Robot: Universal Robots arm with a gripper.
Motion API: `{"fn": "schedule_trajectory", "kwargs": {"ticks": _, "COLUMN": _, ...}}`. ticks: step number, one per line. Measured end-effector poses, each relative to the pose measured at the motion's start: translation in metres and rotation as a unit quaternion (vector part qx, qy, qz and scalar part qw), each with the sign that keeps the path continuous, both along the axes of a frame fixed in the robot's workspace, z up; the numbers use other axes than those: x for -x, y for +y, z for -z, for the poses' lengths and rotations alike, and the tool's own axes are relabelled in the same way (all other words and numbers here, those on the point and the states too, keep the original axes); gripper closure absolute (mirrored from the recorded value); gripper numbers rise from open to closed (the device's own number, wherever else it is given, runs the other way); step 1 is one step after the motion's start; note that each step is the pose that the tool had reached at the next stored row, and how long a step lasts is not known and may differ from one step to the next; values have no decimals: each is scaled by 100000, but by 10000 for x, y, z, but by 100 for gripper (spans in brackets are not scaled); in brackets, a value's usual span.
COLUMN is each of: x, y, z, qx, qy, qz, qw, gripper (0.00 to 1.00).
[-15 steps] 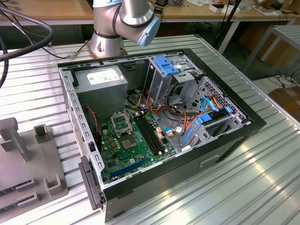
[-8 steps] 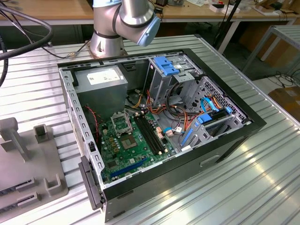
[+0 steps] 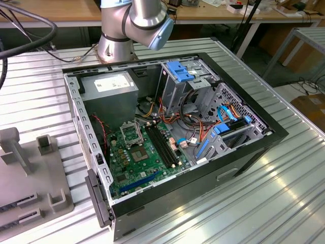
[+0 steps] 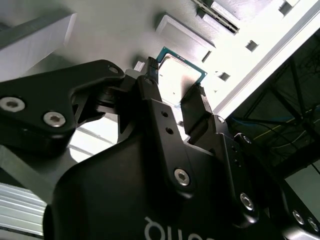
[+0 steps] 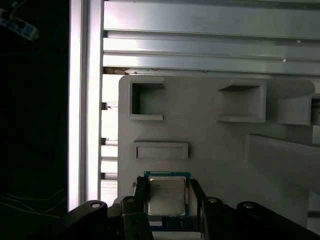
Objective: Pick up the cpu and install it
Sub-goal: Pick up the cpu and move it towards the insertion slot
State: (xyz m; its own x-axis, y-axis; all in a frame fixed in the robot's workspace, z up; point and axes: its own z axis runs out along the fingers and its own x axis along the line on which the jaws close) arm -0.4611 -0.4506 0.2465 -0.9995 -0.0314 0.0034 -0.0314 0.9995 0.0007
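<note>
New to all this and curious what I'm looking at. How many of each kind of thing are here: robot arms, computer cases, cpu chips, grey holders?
robot arm: 1
computer case: 1
cpu: 1
grey holder: 1
Total: 4

A ribbed silver aluminium table carries an open black metal computer case at centre frame. A grey moulded plastic fixture lies at lower left.

Robotics lab, slatted aluminium table, open computer case, wooden workbenches
</note>
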Motion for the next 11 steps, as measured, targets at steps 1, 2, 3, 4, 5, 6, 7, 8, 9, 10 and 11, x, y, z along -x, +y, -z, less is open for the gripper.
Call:
{"fn": "schedule_trajectory", "kwargs": {"ticks": 1, "x": 0, "y": 0, "z": -8, "qx": -1, "qy": -2, "qz": -1, "qw": 100000, "gripper": 56}}
{"fn": "schedule_trajectory", "kwargs": {"ticks": 2, "x": 0, "y": 0, "z": -22, "qx": -3, "qy": -3, "qz": -3, "qw": 100000, "gripper": 56}}
{"fn": "schedule_trajectory", "kwargs": {"ticks": 3, "x": 0, "y": 0, "z": -31, "qx": -4, "qy": -4, "qz": -2, "qw": 100000, "gripper": 56}}
{"fn": "schedule_trajectory", "kwargs": {"ticks": 4, "x": 0, "y": 0, "z": -39, "qx": -1, "qy": 1, "qz": -1, "qw": 100000, "gripper": 56}}
{"fn": "schedule_trajectory", "kwargs": {"ticks": 5, "x": 0, "y": 0, "z": -51, "qx": 1, "qy": 4, "qz": -3, "qw": 100000, "gripper": 56}}
{"fn": "schedule_trajectory", "kwargs": {"ticks": 6, "x": 0, "y": 0, "z": -70, "qx": -1, "qy": 2, "qz": -4, "qw": 100000, "gripper": 56}}
{"fn": "schedule_trajectory", "kwargs": {"ticks": 7, "x": 0, "y": 0, "z": -81, "qx": -2, "qy": 4, "qz": -2, "qw": 100000, "gripper": 56}}
{"fn": "schedule_trajectory", "kwargs": {"ticks": 8, "x": 0, "y": 0, "z": -91, "qx": -1, "qy": 10, "qz": -2, "qw": 100000, "gripper": 56}}
{"fn": "schedule_trajectory", "kwargs": {"ticks": 9, "x": 0, "y": 0, "z": -98, "qx": 0, "qy": 11, "qz": -1, "qw": 100000, "gripper": 56}}
{"fn": "schedule_trajectory", "kwargs": {"ticks": 10, "x": 0, "y": 0, "z": -104, "qx": 0, "qy": 14, "qz": -2, "qw": 100000, "gripper": 56}}
{"fn": "schedule_trajectory", "kwargs": {"ticks": 11, "x": 0, "y": 0, "z": -111, "qx": 0, "qy": 16, "qz": -4, "qw": 100000, "gripper": 56}}
